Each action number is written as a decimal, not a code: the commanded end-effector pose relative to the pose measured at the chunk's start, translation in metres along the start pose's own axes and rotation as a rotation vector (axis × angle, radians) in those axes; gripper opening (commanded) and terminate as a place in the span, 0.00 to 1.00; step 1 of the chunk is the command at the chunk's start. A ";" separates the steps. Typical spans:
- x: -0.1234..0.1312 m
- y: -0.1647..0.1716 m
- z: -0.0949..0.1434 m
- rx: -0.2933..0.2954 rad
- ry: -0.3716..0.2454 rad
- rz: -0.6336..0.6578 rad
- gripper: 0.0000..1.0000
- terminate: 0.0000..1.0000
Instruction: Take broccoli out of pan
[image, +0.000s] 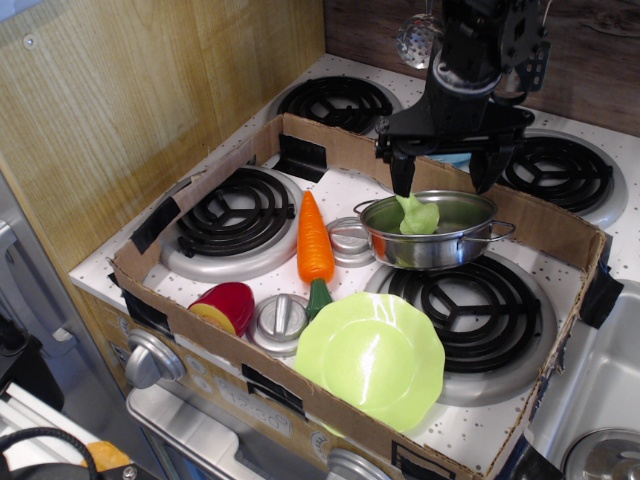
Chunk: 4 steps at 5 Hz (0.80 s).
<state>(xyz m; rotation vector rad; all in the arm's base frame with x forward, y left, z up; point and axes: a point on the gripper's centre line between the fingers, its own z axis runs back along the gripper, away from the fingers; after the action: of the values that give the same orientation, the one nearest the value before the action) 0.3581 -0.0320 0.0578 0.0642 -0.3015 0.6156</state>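
Cardboard tray (440, 440): low-walled box laid over the toy stove, holding most of the items
Left burner (236, 212): black coil at 9 o'clock inside the tray, bare
Red and yellow piece (225, 306): small toy at about 7 o'clock, near the tray's front wall
Silver knob (279, 318): just at 3 o'clock of the red piece, close to the plate's edge
Carrot (314, 243): orange, lying lengthwise with its green tip toward 6 o'clock, between the left burner and the pan
Round metal lid (349, 238): between the carrot and the pan
Plate (370, 358): lime-green, scalloped, at 6 o'clock, overlapping the front of the right burner
Broccoli (416, 215): pale green, inside the pan, toward its 9 o'clock side
Pan (450, 246): shiny steel with two loop handles, at the 12 o'clock edge of the right burner (470, 305)
Jaws (445, 172): spread wide, holding nothing, poised right above the pan; the left finger (403, 177) hangs over the broccoli, the other over the far rim
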 end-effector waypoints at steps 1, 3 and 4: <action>0.002 -0.001 -0.017 -0.081 -0.015 0.019 1.00 0.00; 0.000 0.008 -0.023 -0.067 0.012 0.022 1.00 0.00; 0.001 0.011 -0.026 -0.068 0.018 0.024 1.00 0.00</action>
<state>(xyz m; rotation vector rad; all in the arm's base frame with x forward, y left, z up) 0.3562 -0.0242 0.0233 0.0023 -0.2801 0.6277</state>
